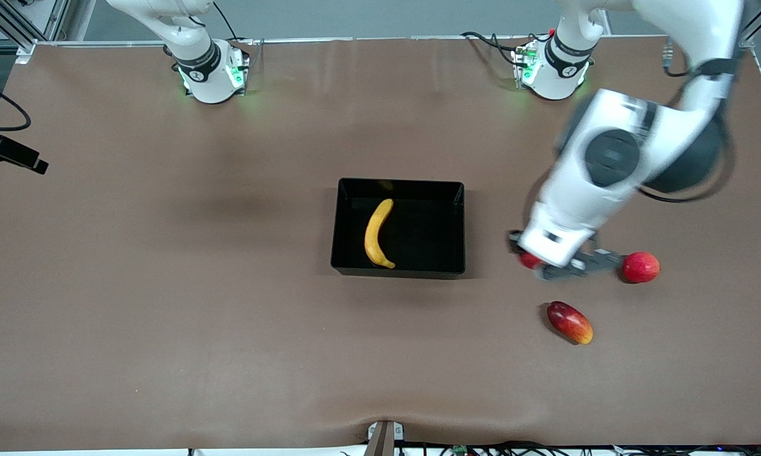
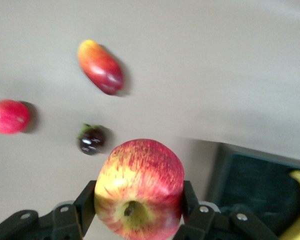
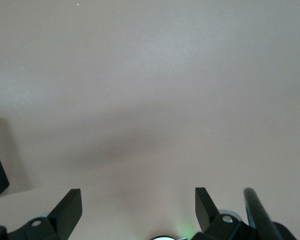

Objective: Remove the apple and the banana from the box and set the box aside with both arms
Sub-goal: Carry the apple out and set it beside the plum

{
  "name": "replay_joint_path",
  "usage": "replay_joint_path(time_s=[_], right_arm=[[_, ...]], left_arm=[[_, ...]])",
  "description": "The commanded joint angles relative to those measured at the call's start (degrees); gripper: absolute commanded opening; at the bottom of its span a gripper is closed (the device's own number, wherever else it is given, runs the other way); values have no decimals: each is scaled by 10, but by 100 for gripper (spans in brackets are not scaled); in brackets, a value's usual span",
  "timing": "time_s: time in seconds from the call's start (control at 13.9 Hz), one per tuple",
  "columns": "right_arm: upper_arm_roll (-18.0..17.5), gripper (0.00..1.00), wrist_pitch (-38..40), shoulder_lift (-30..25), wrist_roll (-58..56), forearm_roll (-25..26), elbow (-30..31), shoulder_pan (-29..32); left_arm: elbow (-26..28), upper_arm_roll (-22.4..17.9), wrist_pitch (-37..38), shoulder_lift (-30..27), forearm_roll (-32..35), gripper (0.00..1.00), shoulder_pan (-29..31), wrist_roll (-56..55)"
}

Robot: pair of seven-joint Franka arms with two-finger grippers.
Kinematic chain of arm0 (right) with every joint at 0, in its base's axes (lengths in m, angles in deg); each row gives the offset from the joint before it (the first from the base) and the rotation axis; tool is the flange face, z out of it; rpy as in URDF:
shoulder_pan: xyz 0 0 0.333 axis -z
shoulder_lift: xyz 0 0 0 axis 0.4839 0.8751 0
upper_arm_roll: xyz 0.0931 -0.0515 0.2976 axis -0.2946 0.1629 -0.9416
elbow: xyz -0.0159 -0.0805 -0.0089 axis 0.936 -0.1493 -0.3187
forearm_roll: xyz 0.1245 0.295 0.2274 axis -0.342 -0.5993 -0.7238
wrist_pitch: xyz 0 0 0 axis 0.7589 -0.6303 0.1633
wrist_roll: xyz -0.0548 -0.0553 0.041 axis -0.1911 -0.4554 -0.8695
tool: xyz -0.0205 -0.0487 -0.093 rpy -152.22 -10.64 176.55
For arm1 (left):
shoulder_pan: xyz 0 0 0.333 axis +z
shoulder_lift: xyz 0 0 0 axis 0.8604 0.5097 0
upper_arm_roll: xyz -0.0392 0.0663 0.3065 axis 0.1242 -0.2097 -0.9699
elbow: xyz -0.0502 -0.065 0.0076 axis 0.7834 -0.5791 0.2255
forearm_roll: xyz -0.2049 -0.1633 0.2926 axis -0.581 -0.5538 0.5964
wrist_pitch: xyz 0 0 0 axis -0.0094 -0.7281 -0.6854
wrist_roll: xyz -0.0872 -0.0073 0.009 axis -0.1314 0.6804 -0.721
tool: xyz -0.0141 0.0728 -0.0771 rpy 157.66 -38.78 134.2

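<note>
The apple (image 2: 140,190) sits clamped between the jaws of the left gripper (image 2: 140,210), up over the surface (image 1: 165,285) between the black box (image 1: 398,271) and a second red round fruit (image 1: 641,266). The banana (image 1: 378,233) lies in the box. The right gripper (image 3: 138,206) waits, jaws spread wide and empty.

Even overhead light, soft shadows, motion blur (left wrist view especially).
</note>
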Motion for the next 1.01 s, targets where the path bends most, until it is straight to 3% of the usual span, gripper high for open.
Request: replay_joint_path(time_s=[0.0,0.29,0.94], right_arm=[[-10,100,2,2,3,-1,-6,14],[-10,100,2,2,3,-1,-6,14],[-10,100,0,2,3,-2,-8,13]], left_arm=[[4,6,9,20,6,0,54,73],[11,4,-16,85,19,0,121,89],[46,1,-135,166,54,0,171,87]])
